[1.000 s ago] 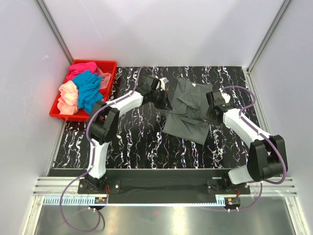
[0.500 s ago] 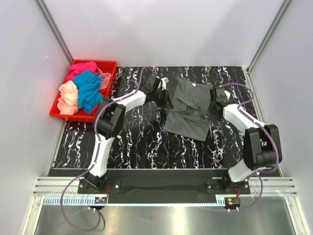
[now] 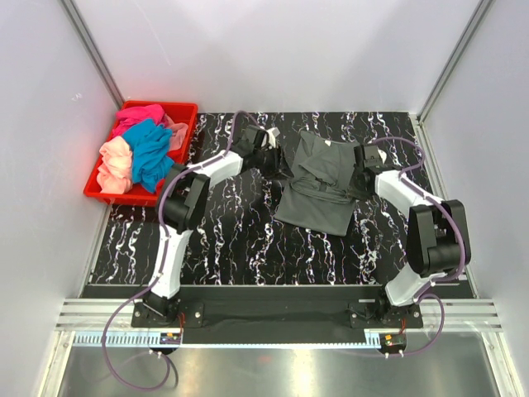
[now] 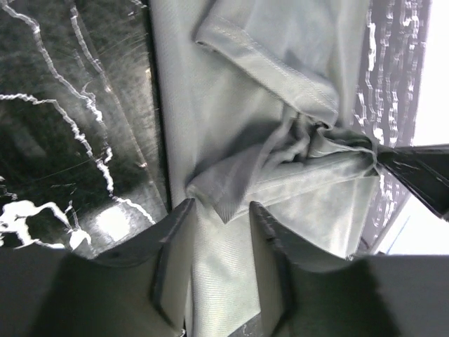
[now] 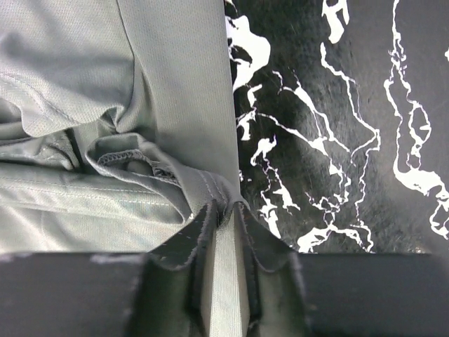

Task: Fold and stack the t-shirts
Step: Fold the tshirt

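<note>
The dark grey t-shirt (image 3: 318,186) lies rumpled and partly folded on the black marbled table (image 3: 240,240). My left gripper (image 3: 279,159) is at its left edge. In the left wrist view that gripper (image 4: 219,205) is open, with the grey cloth (image 4: 280,63) lying loose between the jaws and a folded corner at their tips. My right gripper (image 3: 357,169) is at the shirt's right edge. In the right wrist view it (image 5: 223,206) is nearly closed, and the stitched hem (image 5: 210,186) puckers up into its tips. Magenta-pink (image 3: 139,114), teal-blue (image 3: 151,149) and peach (image 3: 116,164) t-shirts lie heaped together.
The coloured shirts fill a red plastic crate (image 3: 183,112) at the table's back left corner. White walls and metal posts close in the back and sides. Both arm bases stand on the rail at the near edge.
Both grippers have moved a little toward the back of the table along the shirt's edges. The left jaws have parted and let go of the cloth.
</note>
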You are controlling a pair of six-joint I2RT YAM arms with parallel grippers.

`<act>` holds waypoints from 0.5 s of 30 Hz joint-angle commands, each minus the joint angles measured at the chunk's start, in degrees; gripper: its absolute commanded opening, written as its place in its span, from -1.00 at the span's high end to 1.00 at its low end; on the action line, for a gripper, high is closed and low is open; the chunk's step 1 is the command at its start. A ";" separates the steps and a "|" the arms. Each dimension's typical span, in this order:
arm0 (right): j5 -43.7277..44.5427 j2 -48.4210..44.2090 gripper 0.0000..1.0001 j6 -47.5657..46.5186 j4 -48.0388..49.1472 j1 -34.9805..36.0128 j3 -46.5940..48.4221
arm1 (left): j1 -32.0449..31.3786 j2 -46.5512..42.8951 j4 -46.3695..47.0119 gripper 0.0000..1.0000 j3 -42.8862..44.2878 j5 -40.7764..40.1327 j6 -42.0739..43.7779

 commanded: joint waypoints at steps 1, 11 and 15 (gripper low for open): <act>1.97 -0.08 0.46 -0.43 -1.79 -0.44 4.52 | 0.33 -1.78 4.57 0.12 0.90 5.00 0.66; 3.73 -7.11 0.45 4.32 -11.99 -0.44 5.85 | -0.02 -14.70 0.44 0.04 -10.34 -7.20 9.19; -1.34 -8.78 0.71 5.63 -9.80 -0.44 2.78 | -2.22 -14.71 -1.92 0.46 -10.00 -7.92 9.81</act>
